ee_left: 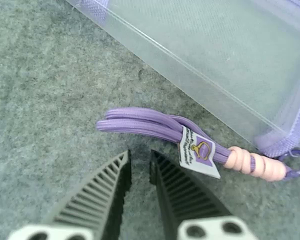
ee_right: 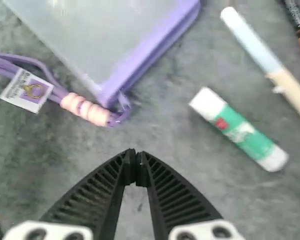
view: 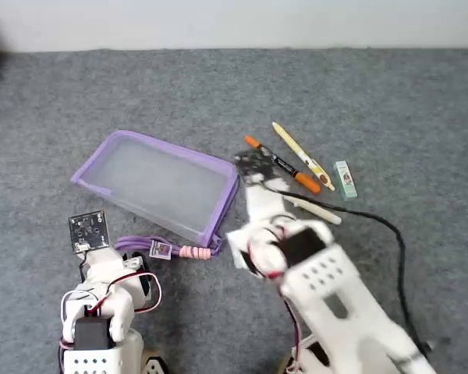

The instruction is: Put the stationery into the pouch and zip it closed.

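A clear pouch [view: 156, 183] with purple trim lies flat on the grey carpet, and I cannot tell whether its zip is open. Its purple strap [ee_left: 140, 122] with pink beads [ee_left: 255, 164] trails from the near corner. My left gripper [ee_left: 140, 160] hovers just short of the strap, open by a narrow gap and holding nothing. My right gripper [ee_right: 135, 162] is shut and empty above the carpet, between the pouch corner [ee_right: 115, 95] and a green-and-white glue stick [ee_right: 238, 129]. An orange marker [view: 285, 165], a yellow pen [view: 303, 156] and a cream pen [view: 312, 209] lie right of the pouch.
A small green eraser-like piece [view: 345, 179] lies at the far right of the stationery. A black cable [view: 390, 230] runs from the right gripper's camera back along the right arm [view: 327, 280]. A white tag [ee_left: 200, 151] hangs on the strap. Open carpet stretches behind the pouch.
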Robot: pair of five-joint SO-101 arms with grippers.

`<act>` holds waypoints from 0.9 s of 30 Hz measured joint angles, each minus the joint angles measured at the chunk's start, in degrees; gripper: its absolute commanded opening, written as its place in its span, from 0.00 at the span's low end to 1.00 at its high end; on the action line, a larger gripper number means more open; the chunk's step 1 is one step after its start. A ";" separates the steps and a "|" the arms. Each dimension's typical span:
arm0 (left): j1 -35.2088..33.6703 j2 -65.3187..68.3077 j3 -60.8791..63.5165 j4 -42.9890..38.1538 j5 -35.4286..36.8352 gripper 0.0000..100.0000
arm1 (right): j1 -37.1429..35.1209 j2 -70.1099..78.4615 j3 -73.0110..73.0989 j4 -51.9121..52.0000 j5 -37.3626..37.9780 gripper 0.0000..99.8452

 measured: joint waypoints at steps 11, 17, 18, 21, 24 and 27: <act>0.00 0.00 0.00 0.00 0.00 0.07 | -8.79 25.58 -16.70 -0.44 -6.42 0.01; 0.00 0.00 0.00 0.00 0.00 0.07 | -11.52 34.46 -23.74 -0.53 -7.03 0.01; 0.00 0.00 0.00 0.00 0.00 0.07 | -12.04 36.04 -24.97 -0.53 -7.21 0.01; 0.00 0.00 0.00 0.00 0.00 0.07 | -13.45 40.18 -27.87 -0.97 -7.21 0.01; 0.00 0.00 0.00 0.00 0.00 0.07 | -13.54 44.13 -29.80 -3.69 -7.21 0.01; 0.00 0.00 0.00 0.00 0.00 0.07 | -13.54 47.82 -30.07 -7.30 -7.21 0.01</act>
